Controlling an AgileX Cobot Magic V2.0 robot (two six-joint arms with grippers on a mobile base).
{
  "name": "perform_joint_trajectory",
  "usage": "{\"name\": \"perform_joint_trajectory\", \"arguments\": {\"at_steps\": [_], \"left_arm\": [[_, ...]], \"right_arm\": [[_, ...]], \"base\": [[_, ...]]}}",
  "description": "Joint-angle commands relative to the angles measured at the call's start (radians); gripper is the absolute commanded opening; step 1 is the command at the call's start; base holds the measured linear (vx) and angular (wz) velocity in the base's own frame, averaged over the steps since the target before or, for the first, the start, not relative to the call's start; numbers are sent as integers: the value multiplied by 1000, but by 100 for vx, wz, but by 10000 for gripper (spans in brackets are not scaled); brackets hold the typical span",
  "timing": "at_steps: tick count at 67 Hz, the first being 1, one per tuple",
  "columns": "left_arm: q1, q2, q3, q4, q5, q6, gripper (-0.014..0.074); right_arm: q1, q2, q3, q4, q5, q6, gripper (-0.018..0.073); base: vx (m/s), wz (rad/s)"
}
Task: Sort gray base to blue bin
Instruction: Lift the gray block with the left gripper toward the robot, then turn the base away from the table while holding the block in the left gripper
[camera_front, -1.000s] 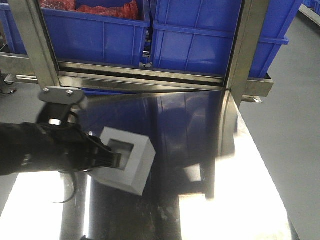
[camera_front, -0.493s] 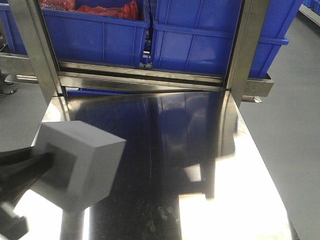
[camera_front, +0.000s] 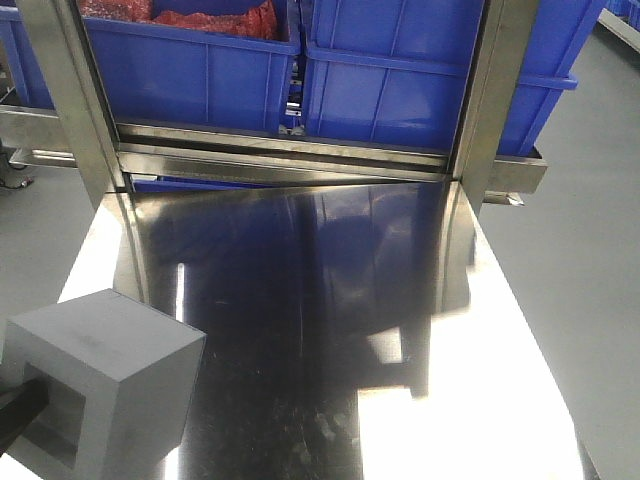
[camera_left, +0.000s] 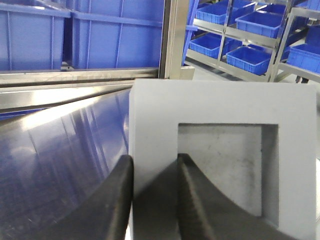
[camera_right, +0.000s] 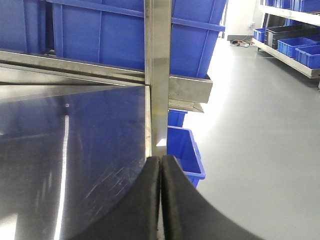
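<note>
Left pincer (camera_left: 155, 167) clamps the base (camera_front: 110, 360) by one wall at lower left of frame, the bin (camera_front: 400, 90) well apart toward upper right; right pincer (camera_right: 160, 167) closed, empty.

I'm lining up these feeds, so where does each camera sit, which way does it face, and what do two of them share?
Front view: sits high, looking down across the steel table toward the blue bins; only a dark finger in the gray base shows.
Left wrist: behind the left gripper, which clamps one wall of the base.
Right wrist: behind the right gripper, shut and empty, facing the table's corner post.
Shared: front and left wrist both show base, table and bins.
</note>
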Motion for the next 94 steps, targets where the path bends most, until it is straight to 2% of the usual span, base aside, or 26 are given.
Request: {"name": "perform_joint_trajectory", "arguments": {"at_steps": [1, 74, 94], "left_arm": [[-5, 3, -30, -4, -114, -4, -7], [-5, 3, -30, -4, -114, -4, -7], [-5, 4, -30, -5, -114, -4, -7]], "right_arm": [[-2, -7, 6, -9, -79, -12, -5], [-2, -7, 6, -9, -79, -12, -5], [-2, -7, 6, -9, -79, -12, -5]], "base": [[0, 0], [0, 0], [-5, -28]]}}
